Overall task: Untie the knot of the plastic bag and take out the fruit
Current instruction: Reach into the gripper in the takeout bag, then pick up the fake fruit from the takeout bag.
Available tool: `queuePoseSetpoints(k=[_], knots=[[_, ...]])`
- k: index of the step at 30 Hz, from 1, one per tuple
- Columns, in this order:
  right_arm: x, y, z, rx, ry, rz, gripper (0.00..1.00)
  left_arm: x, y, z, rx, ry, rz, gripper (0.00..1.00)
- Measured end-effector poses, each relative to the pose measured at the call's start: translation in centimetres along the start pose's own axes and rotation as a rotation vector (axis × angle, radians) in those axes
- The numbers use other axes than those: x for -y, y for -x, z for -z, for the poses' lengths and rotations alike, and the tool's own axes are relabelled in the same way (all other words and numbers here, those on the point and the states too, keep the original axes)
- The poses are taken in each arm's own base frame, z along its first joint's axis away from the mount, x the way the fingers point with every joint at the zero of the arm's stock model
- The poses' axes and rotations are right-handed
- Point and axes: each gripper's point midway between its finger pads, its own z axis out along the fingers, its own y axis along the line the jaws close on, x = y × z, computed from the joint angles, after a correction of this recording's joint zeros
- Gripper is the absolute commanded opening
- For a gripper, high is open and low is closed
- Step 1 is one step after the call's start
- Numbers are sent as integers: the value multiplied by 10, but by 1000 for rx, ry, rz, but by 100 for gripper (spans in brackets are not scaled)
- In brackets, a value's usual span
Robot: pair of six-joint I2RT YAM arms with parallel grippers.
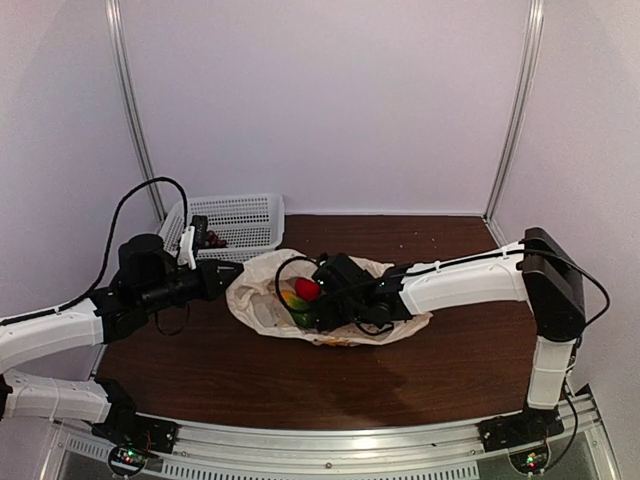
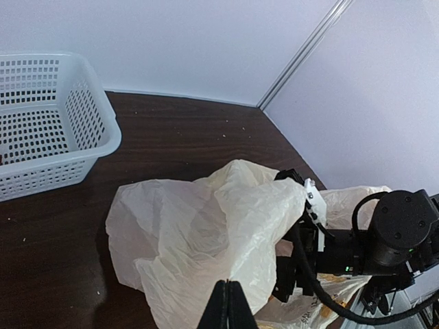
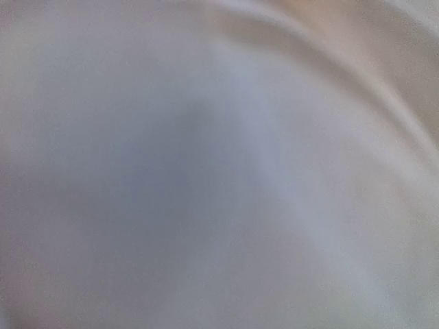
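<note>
A: While the bag [image 1: 255, 297] lies crumpled mid-table, where is the fruit [image 1: 307, 289]?
B: Inside its open mouth: one red piece, with yellow and green ones just left of it.
A: And the left gripper [image 2: 227, 288]?
B: Its fingers are pressed together above the bag's left edge, with nothing between them.
A: The right gripper [image 1: 330, 300]?
B: It reaches in from the right beside the fruit. Film hides its fingers, so I cannot tell their gap. A white basket [image 1: 240, 215] sits far left on the table [image 1: 450, 370].
</note>
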Motion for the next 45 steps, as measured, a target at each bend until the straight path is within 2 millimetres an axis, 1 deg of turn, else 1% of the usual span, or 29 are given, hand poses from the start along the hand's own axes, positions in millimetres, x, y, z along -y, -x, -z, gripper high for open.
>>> queuePoseSetpoints(k=[5, 8, 10, 13, 15, 22, 25, 27, 30, 32, 37, 38, 39, 40, 41, 42, 43, 44, 45], knots=[[-1, -4, -10, -6, -2, 14, 80, -1, -1, -1, -4, 2, 1, 0], [-3, -8, -20, -17, -6, 25, 80, -1, -2, -2, -8, 4, 2, 0], [-4, -12, -24, -23, -9, 30, 75, -1, -2, -2, -9, 2, 2, 0], [-5, -9, -25, -16, -7, 32, 64, -1, -2, -2, -9, 1, 2, 0], [-6, -9, -25, -16, -6, 32, 60, -1, -2, -2, -9, 1, 2, 0], [-7, -8, -25, -11, 2, 40, 55, -2, -3, -2, -11, 2, 3, 0], [-8, -6, -21, -6, 10, 40, 54, -2, -4, -3, -15, 5, 4, 0], [-8, -3, -15, 1, 24, 36, 53, -3, -5, -3, -17, 5, 4, 0], [-9, 7, 4, 26, 68, 27, 52, -3, -6, -4, -20, 7, 5, 0], [-13, 17, 21, 58, 113, 19, 52, -4, -7, -5, -25, 10, 6, 0], [-26, 43, 74, 165, 267, -8, 52, -8, -13, -9, -46, 17, 11, 0], [-29, 48, 84, 188, 295, -12, 52, -8, -13, -10, -49, 17, 11, 3], [-31, 53, 94, 208, 322, -17, 52, -8, -13, -10, -50, 16, 11, 10], [-33, 56, 102, 225, 345, -21, 53, -7, -13, -10, -49, 14, 10, 20], [-34, 59, 110, 241, 369, -25, 53, -6, -11, -10, -47, 12, 6, 32], [-36, 61, 116, 252, 386, -27, 53, -5, -10, -10, -46, 10, 0, 45], [-37, 63, 124, 268, 411, -30, 53, -4, -7, -10, -46, 10, 4, 60], [-38, 66, 130, 283, 429, -34, 53, -2, -4, -10, -47, 11, -6, 68], [-38, 68, 135, 294, 442, -37, 53, 0, -1, -10, -48, 12, -5, 73]])
